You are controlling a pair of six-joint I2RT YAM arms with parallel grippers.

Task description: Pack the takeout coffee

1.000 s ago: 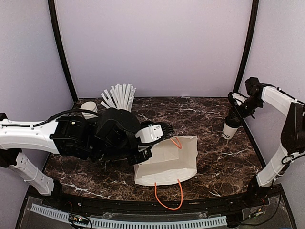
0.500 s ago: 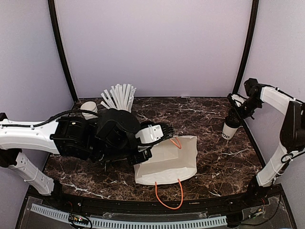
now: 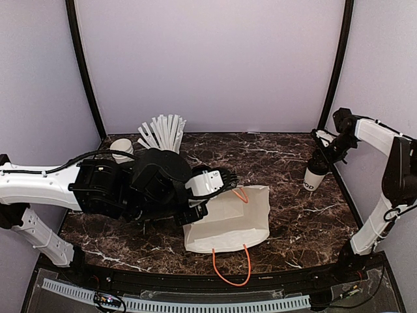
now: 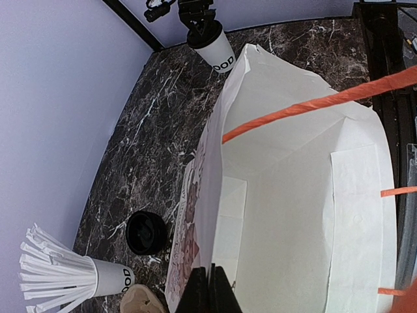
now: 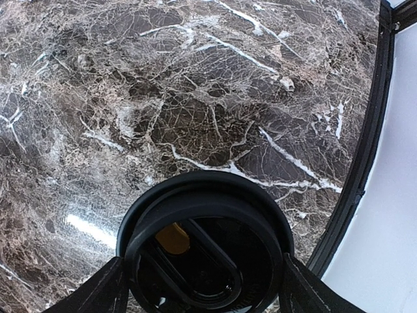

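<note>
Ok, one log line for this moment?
left gripper: shut on paper bag rim | right gripper: straddling takeout coffee lid, grip unclear | packing: not yet done

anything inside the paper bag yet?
Left wrist view: the paper bag interior shows only bare white folds, with the orange handle across the mouth. Its near part runs out of frame, and the left pincer covers some near rim.

The desk [image 3: 293, 215] is dark brown marble with white veins. The paper bag [image 3: 234, 222] is white, its handles [image 4: 313, 107] orange. The takeout coffee [image 3: 315, 177] is white, with black lid [image 5: 208, 254] and dark letters.
</note>
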